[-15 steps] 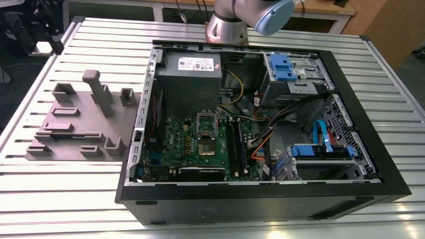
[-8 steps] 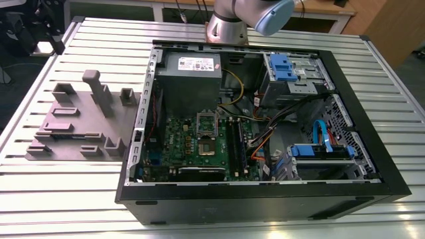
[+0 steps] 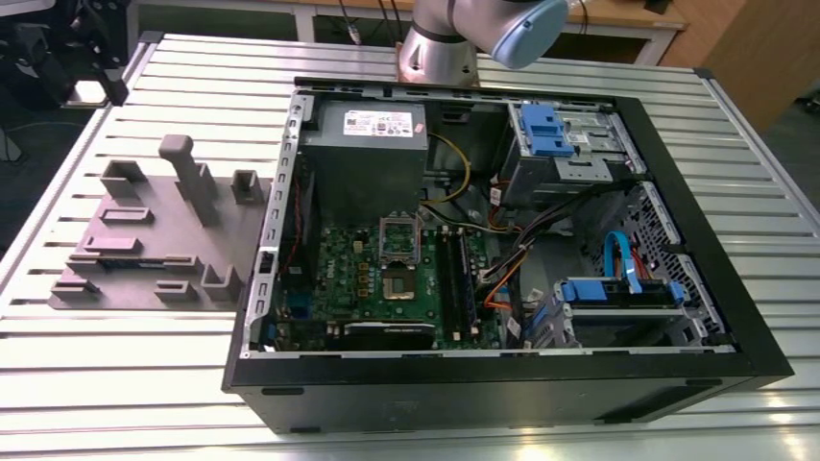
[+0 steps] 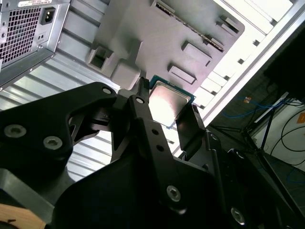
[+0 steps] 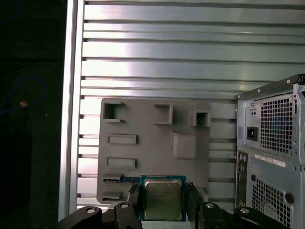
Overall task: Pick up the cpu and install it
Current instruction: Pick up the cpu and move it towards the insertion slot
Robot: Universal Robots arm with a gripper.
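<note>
Plainly, the two black fingers (image 5: 135,198) of the gripper (image 5: 163,190) are pinching the cpu (image 5: 163,200) by two opposite edges, one finger on each side. Its silver-grey metal top faces the camera in the first wrist view, and a thin blue-green rim shows around the plate. In the second wrist view the same chip (image 4: 167,102) sits tilted between the finger ends, catching a bright reflection. Beyond the held chip lies the mauve-grey tray (image 5: 152,143), farther from the camera, with its raised blocks and shallow rectangular recesses. The tray rests on the ribbed aluminium table (image 5: 167,47). Just beside the tray stands the black computer case (image 5: 271,143), its perforated rear panel turned toward the first wrist camera. In the exterior view the case lies on its side with the cover off, on the exterior view's right of the tray. Inside it are a grey power supply (image 3: 372,144), a green motherboard (image 3: 365,279) and the metal socket frame (image 3: 399,252) with its dark centre. The arm (image 3: 468,38) rises at the far edge of the table, behind the case.
</note>
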